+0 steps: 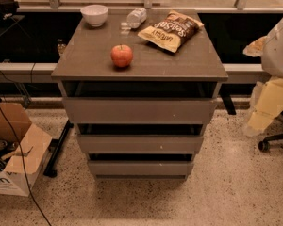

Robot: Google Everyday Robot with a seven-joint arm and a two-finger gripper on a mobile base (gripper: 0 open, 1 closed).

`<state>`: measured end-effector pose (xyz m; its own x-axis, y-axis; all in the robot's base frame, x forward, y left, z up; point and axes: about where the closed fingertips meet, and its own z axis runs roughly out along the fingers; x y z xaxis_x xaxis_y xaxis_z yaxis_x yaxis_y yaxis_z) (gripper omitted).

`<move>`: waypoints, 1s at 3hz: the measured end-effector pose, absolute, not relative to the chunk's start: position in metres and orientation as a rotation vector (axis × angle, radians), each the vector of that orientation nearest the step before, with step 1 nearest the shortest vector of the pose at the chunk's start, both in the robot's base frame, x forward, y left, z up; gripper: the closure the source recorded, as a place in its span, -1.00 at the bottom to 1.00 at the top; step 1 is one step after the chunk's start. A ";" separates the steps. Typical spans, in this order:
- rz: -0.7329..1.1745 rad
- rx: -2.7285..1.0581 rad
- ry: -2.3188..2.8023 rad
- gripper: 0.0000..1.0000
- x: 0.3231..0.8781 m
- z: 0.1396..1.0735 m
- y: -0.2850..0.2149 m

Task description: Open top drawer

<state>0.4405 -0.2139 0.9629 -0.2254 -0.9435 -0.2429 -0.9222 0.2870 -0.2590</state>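
Speckled flooring surrounds the cabinet, where the top drawer [139, 110] sits just under the tabletop [85, 60], shut as I judge it, while my gripper [266, 108] hangs well apart at the right edge, presumably because no reach has begun, its jaws fully open.

Three drawers [139, 110] — apple [121, 55], bowl [94, 14], bottle [136, 18], bag [170, 30], one each

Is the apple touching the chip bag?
Apart: the camera view shows bare tabletop between the apple and the chip bag. The end effector is in view at the right edge.
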 end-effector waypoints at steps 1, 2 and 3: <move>-0.014 -1.659 2.194 -1.00 0.447 0.940 -0.208; 0.075 -1.655 2.162 -1.00 0.461 0.914 -0.203; 0.176 -1.692 2.117 -1.00 0.486 0.880 -0.201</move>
